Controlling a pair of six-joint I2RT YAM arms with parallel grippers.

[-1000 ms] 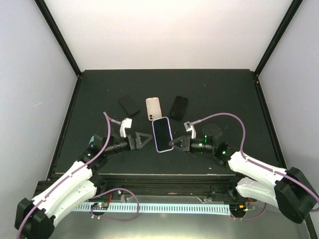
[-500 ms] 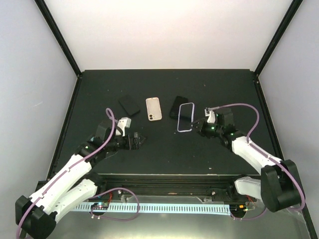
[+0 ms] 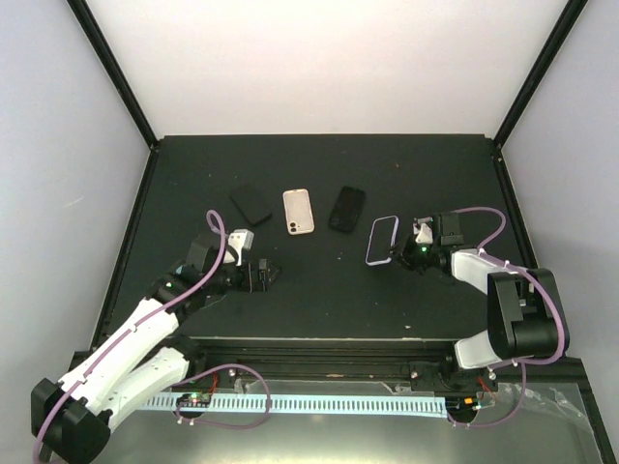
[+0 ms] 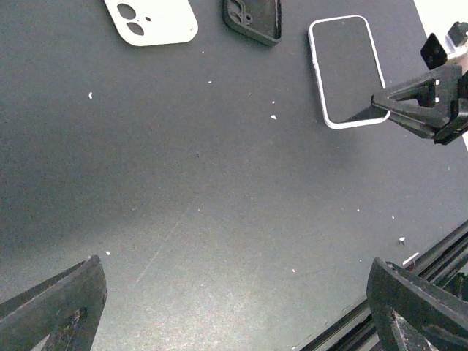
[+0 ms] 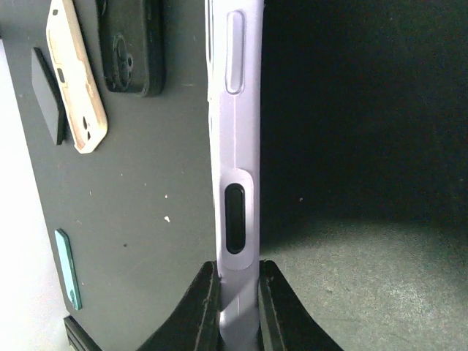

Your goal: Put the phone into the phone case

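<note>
my right pincer (image 3: 398,254) is clenched on the short near end of the phone (image 3: 383,241), the one with the lavender rim and dark face. it sits around 3 o'clock on the black table (image 3: 319,290), long side running toward 12. from the right wrist cam i only get it edge-on: lavender side with a raised button bump and an oval slot, my two fingers (image 5: 205,307) squeezed on either side of it at the bottom. can't tell if the far end touches the table or hangs just off it. the black phone case (image 3: 347,209) lies open side up at about 11 o'clock from the phone, near but not touching. the cream phone case (image 3: 298,211) lies back up beside that, toward 9, and a flat black slab (image 3: 251,204) lies further the same way; phone or case, no clue. my left pincer (image 3: 268,274) is down around 8 o'clock, fully released, fingers spread wide with nothing between them, well apart from everything.
</note>
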